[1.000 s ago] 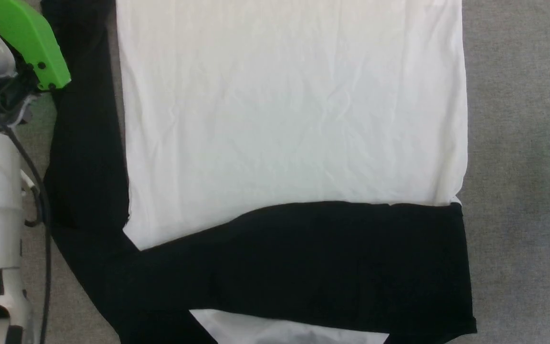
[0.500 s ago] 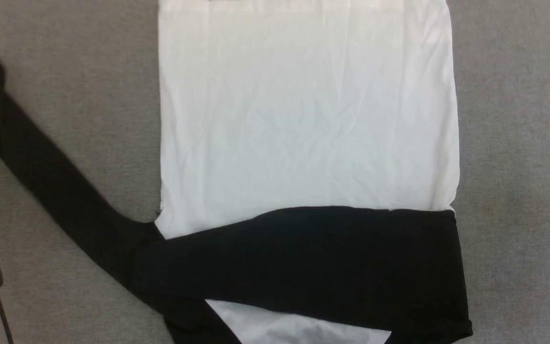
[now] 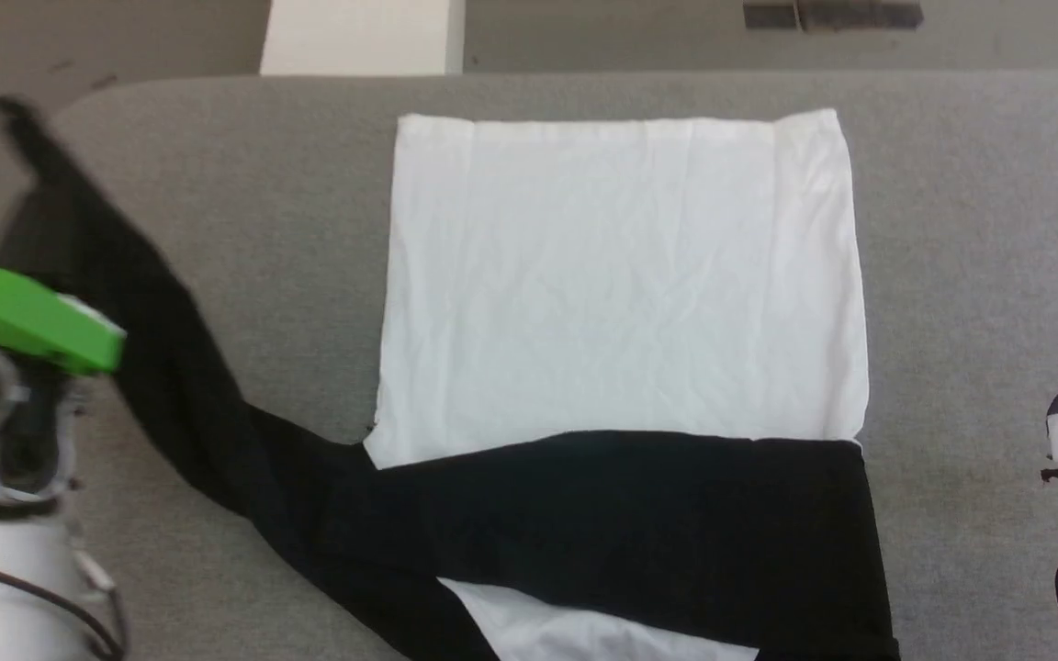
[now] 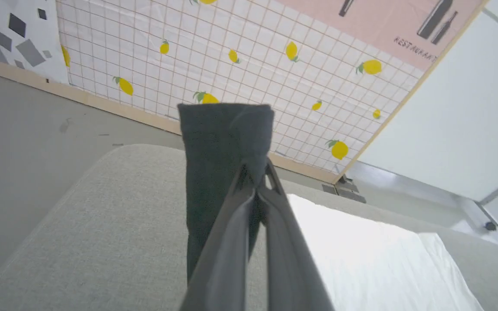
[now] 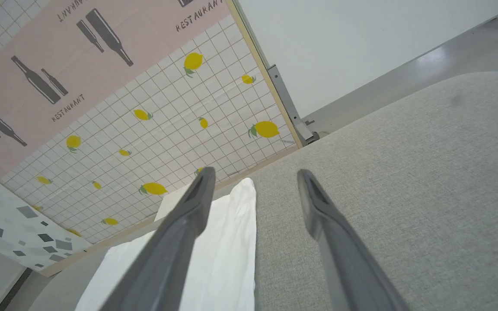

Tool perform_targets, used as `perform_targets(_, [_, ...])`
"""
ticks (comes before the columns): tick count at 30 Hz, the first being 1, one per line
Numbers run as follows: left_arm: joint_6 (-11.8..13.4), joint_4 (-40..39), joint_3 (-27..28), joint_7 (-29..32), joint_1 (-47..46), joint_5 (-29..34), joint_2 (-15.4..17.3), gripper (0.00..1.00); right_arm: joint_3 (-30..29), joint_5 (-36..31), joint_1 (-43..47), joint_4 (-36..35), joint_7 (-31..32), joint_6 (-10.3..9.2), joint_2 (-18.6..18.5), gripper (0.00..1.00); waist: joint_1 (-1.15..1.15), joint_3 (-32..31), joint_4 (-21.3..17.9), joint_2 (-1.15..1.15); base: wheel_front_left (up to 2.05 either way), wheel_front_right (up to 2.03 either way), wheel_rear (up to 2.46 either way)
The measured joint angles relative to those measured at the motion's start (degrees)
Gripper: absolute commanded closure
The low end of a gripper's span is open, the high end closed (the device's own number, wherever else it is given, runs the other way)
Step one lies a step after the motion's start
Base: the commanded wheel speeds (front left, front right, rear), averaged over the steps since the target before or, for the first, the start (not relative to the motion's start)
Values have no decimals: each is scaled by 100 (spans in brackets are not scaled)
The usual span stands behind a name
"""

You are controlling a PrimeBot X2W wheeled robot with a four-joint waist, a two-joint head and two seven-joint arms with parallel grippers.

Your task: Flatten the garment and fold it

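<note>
One garment (image 3: 621, 275) lies on one grey cloth-covered table (image 3: 970, 165), and every place here is told from its white body. It has two black sleeves. The first sleeve (image 3: 639, 523) is folded flat across the near part of the white body, running from the body's right edge to its left edge. A small patch of white shows nearer than it.

The second sleeve (image 3: 162, 367) leaves the near left corner of the white body and stretches out to the left and farther away. Its end is lifted off the table. The left gripper (image 4: 255, 172), left of the white body, has its two fingers pressed together and clamped on that sleeve's end. The cuff stands up above the fingertips. One green cover (image 3: 24, 317) on the left arm shows left of the body in the head view.

The right gripper (image 5: 255, 175) is to the right of the white body and clear of it, over bare table. Its two fingers stand wide apart with nothing between them.

Farther on, the white body lies flat with light creases. Its far hem is straight and stops short of the table's far edge. Beyond that edge are grey floor, one white block (image 3: 359, 37) and a wall backdrop (image 4: 231, 56) with three prints side by side: grey shapes, lemons on a grid, and bottles on pink.
</note>
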Motion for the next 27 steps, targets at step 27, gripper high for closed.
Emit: perform_targets(27, [-199,1344,-5716,530,173,-182,-1516,100,207,289,218,487,-269,0,0,0,0,-479,-574,0,0,0,0])
